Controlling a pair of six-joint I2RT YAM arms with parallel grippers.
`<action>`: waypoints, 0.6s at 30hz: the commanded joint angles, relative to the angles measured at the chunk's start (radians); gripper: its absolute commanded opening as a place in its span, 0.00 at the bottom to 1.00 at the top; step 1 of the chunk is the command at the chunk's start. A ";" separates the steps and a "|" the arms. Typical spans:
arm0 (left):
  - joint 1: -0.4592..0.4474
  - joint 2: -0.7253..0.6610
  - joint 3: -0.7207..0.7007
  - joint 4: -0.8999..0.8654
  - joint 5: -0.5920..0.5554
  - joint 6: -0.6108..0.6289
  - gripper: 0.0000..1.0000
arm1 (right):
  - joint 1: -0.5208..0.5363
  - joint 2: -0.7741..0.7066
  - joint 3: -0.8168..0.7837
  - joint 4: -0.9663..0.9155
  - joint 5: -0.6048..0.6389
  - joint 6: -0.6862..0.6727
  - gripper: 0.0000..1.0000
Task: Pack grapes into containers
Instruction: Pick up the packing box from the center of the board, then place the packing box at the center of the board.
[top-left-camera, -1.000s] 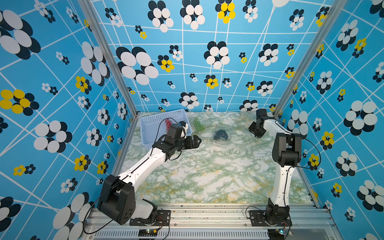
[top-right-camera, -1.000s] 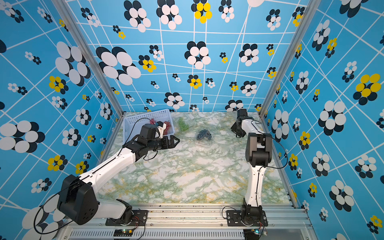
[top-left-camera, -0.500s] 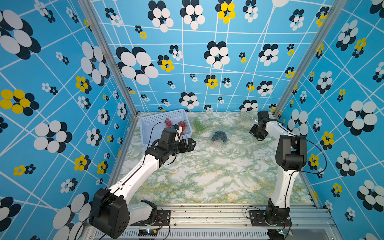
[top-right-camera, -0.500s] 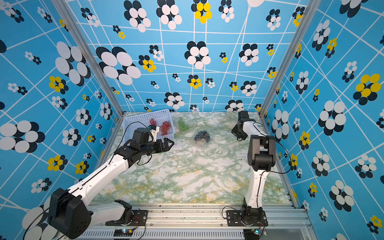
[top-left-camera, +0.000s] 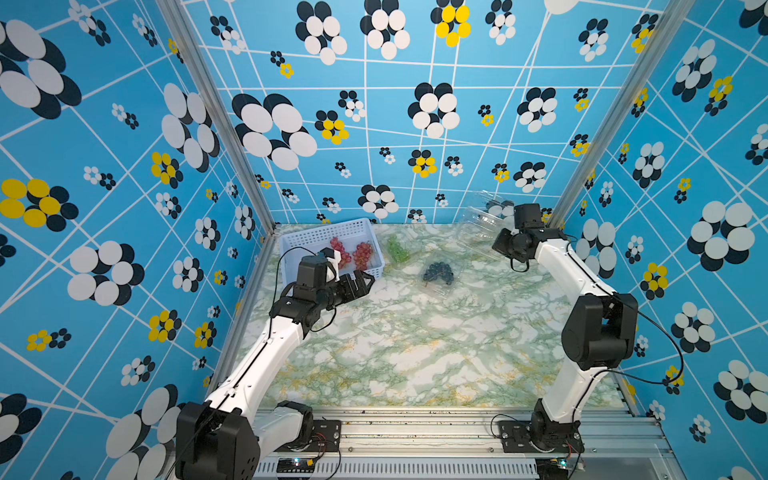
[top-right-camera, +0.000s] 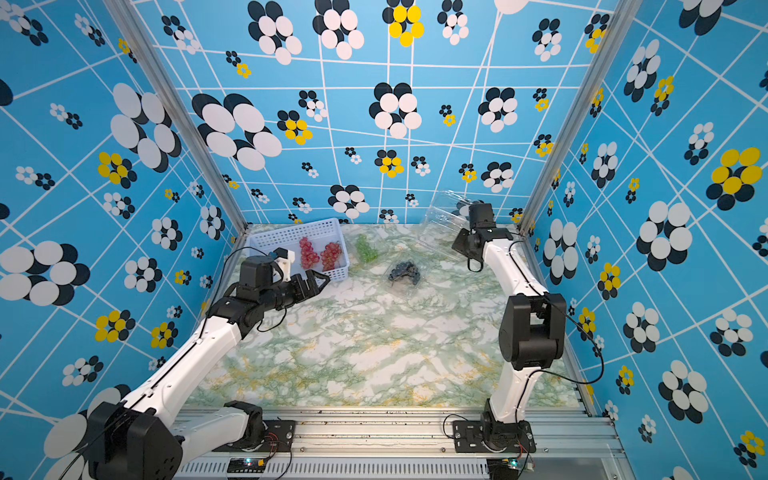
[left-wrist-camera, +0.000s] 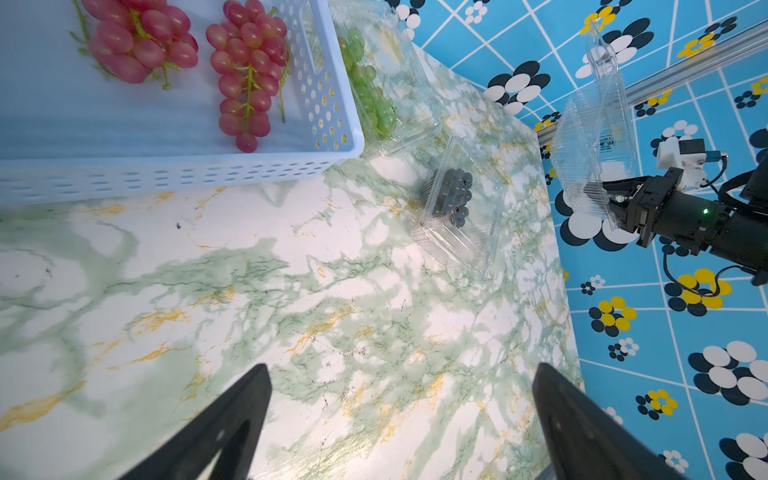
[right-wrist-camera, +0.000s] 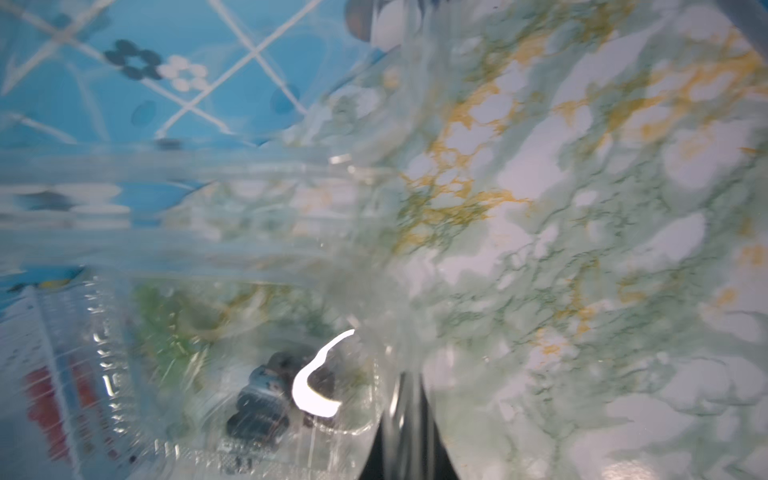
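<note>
Clear ribbed plastic, seemingly an open clamshell container (left-wrist-camera: 590, 137), hangs pinched in the right end effector (left-wrist-camera: 609, 199) above the marbled bench (left-wrist-camera: 332, 291); the left end effector (top-left-camera: 365, 280) gapes wide near the perforated basket (left-wrist-camera: 208, 174) holding red grapes (left-wrist-camera: 249, 70).

basket (top-left-camera: 324, 232) pale blue | pinkish-red grapes (top-left-camera: 362, 255) | green grapes (top-left-camera: 397, 249) | blue-black grapes (top-left-camera: 437, 272) | tabletop (top-left-camera: 415, 345) green-white marble | walls (top-left-camera: 374, 124) blue, flowered

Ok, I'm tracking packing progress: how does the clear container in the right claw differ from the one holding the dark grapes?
The held container is empty, pinched in the shut right claw; the dark-grape container has the dark grapes in it. The held container stands tilted up, apparently off the table; the dark-grape container lies flat on it. Both are clear plastic clamshells.
</note>
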 joint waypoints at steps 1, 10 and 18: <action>0.034 -0.036 -0.012 -0.031 0.048 -0.012 1.00 | 0.108 -0.032 0.064 0.003 -0.125 -0.124 0.00; 0.109 -0.110 -0.068 -0.057 0.072 -0.031 1.00 | 0.374 0.007 0.069 -0.042 -0.234 -0.353 0.00; 0.112 -0.117 -0.086 -0.066 0.071 -0.031 0.99 | 0.491 0.080 -0.022 -0.056 -0.262 -0.476 0.00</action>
